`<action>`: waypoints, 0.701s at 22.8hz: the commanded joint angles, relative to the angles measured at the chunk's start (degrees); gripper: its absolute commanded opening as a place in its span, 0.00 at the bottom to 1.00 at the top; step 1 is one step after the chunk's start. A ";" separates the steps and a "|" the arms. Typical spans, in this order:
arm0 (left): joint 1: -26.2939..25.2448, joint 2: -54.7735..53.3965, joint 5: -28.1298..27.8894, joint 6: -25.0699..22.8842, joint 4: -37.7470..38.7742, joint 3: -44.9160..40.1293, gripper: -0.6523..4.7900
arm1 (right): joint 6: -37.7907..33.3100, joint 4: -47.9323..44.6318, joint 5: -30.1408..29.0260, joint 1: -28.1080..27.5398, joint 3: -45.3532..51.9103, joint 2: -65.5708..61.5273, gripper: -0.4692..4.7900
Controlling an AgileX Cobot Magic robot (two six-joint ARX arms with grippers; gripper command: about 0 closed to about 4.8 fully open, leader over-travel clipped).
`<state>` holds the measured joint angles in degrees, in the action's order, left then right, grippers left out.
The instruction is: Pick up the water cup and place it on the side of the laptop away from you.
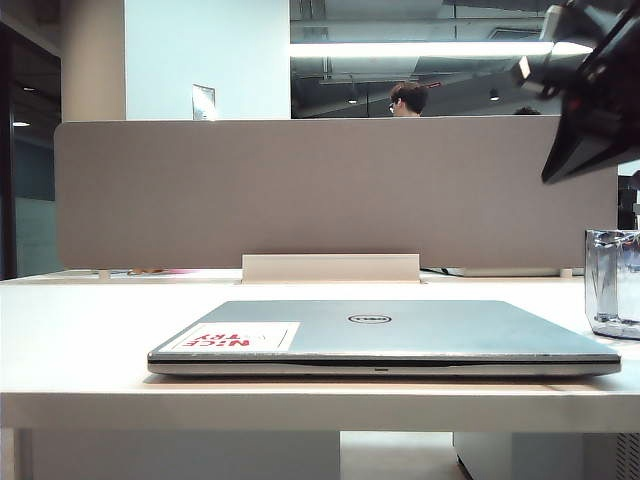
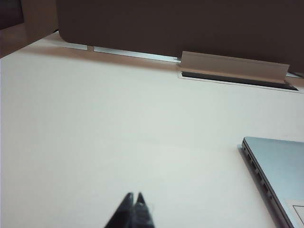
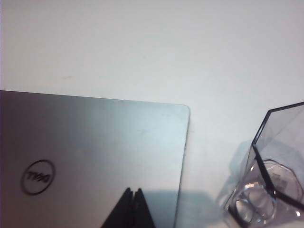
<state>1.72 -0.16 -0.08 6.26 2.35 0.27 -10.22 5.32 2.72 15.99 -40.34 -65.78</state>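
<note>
I have not picked up the water cup (image 1: 613, 284) yet. It stands on the table (image 1: 90, 330) just beside the right end of the closed laptop (image 1: 400, 335). My right gripper (image 3: 132, 192) hangs above the laptop's lid near the cup, fingers pressed together and empty. My left gripper (image 2: 133, 197) is over bare table, fingers together too. Grabbing, lifting and placing behind the laptop are all left.
</note>
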 commanded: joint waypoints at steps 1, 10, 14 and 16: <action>-0.04 -0.07 0.11 0.17 -0.70 0.17 0.11 | -0.59 2.36 4.07 0.81 -4.28 -5.95 0.07; -0.04 -0.07 0.11 0.17 -0.72 0.17 0.11 | -4.31 6.38 6.64 1.03 -10.38 -16.33 0.07; -0.04 -0.07 0.11 0.17 -0.72 0.17 0.11 | -4.83 8.33 9.53 1.11 -10.60 -17.66 0.07; -0.04 -0.07 0.11 0.17 -0.72 0.17 0.11 | -4.85 9.64 11.34 1.11 -10.60 -17.68 0.07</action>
<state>1.72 -0.16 -0.08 6.26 2.35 0.27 -14.74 14.02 11.79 17.08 -50.70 -83.72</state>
